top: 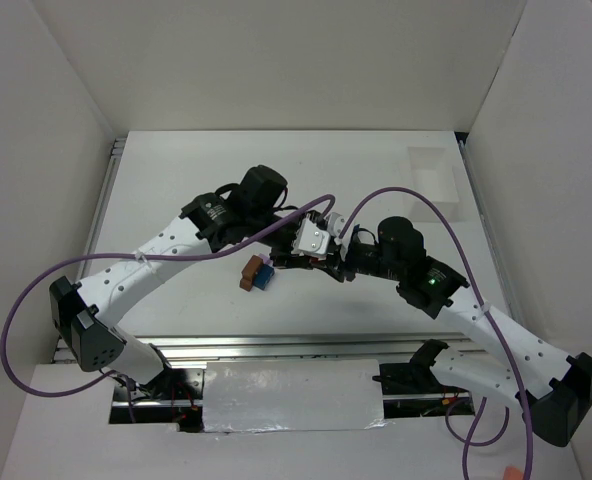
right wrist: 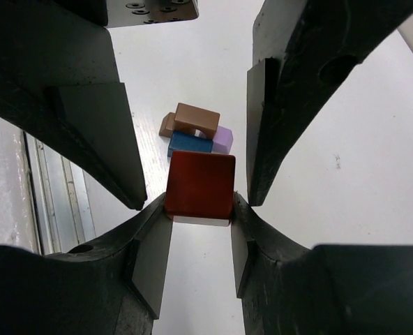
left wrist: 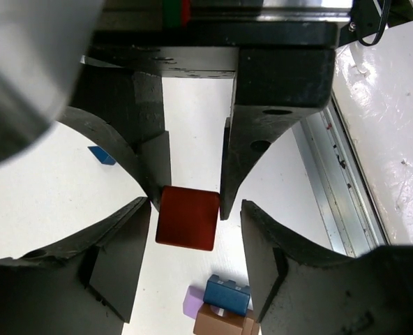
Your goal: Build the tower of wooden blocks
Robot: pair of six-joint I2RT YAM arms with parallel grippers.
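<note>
A red block (right wrist: pixel 200 185) hangs in the air, and my right gripper (right wrist: pixel 199 206) is shut on it by its two sides. My left gripper (left wrist: pixel 196 209) stands open around the same red block (left wrist: pixel 188 218), with both of its fingers clear of the block's sides. On the table below lies a small cluster (top: pixel 254 272): a brown arch block (left wrist: pixel 220 322), a blue block (left wrist: pixel 227 293) beside it and a pale purple block (left wrist: pixel 191 301) beside them. The red block is hidden in the top view.
A clear plastic tray (top: pixel 434 175) sits at the back right of the white table. A metal rail (top: pixel 276 345) runs along the near edge. One more small blue piece (left wrist: pixel 102 155) lies alone on the table behind the right gripper's finger.
</note>
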